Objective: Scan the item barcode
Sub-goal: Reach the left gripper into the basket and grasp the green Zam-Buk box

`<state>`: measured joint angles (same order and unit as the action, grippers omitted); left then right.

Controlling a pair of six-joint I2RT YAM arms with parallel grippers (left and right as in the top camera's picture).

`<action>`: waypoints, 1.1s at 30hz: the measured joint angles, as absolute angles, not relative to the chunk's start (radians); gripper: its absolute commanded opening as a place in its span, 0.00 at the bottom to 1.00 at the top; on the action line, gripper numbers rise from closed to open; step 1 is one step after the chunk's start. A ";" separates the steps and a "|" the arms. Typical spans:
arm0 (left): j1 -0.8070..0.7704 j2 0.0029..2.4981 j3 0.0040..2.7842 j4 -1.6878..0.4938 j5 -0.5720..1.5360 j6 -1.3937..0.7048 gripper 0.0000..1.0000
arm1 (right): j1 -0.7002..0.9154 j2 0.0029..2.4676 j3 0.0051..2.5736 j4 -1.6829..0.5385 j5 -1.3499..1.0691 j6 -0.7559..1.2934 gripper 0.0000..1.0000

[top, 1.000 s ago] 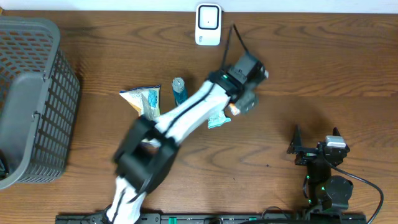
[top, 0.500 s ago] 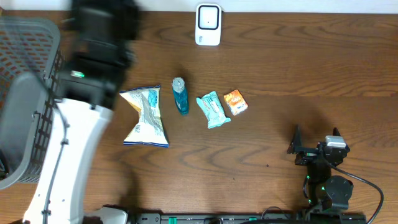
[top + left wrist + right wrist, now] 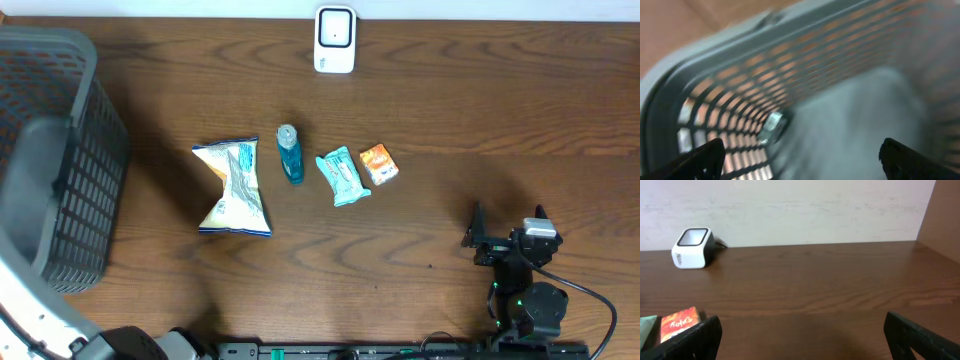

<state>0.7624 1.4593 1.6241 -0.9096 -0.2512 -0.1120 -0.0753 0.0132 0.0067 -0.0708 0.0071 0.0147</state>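
The left gripper [image 3: 802, 167] has its 2 fingers [image 3: 702, 161] spread as wide as they go with nothing between them. Its wrist view is blurred and looks down into the grey mesh basket [image 3: 805, 65], where a small pale thing sits low against the wall, too smeared to identify. In the overhead view only a white part of the left arm shows at the bottom left corner, beside the basket [image 3: 95, 150] at the left edge of the table [image 3: 480, 110]. The right gripper [image 3: 509, 220] is also fully open and empty, near the front right of the table, well apart from everything else. 4 items lie in a row at mid-table: a chip bag [image 3: 232, 187], a blue bottle [image 3: 290, 153] just right of it, a teal packet [image 3: 343, 176], and a small orange box [image 3: 378, 164] touching or nearly touching the packet. None is held. The white scanner [image 3: 335, 40] stands at the table's far edge, well apart from the row.
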 measured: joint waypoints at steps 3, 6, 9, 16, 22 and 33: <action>0.827 1.459 1.539 -0.902 -0.229 -0.107 0.98 | -0.075 0.013 0.007 -0.070 0.007 0.015 0.99; 0.856 1.460 1.447 -0.847 -0.213 -0.073 0.98 | -0.075 0.013 0.007 -0.070 0.007 0.014 0.99; 0.878 1.460 1.346 -0.772 -0.204 -0.013 0.98 | -0.075 0.013 0.007 -0.070 0.007 0.014 0.99; 0.961 1.491 1.250 -0.723 -0.181 0.132 0.98 | -0.075 0.013 0.007 -0.071 0.007 0.014 0.99; 1.057 1.569 1.251 -0.683 -0.159 0.168 0.98 | -0.075 0.013 0.007 -0.070 0.007 0.015 0.99; 1.073 1.724 1.251 -0.631 -0.140 0.244 0.98 | -0.075 0.013 0.007 -0.071 0.007 0.014 0.99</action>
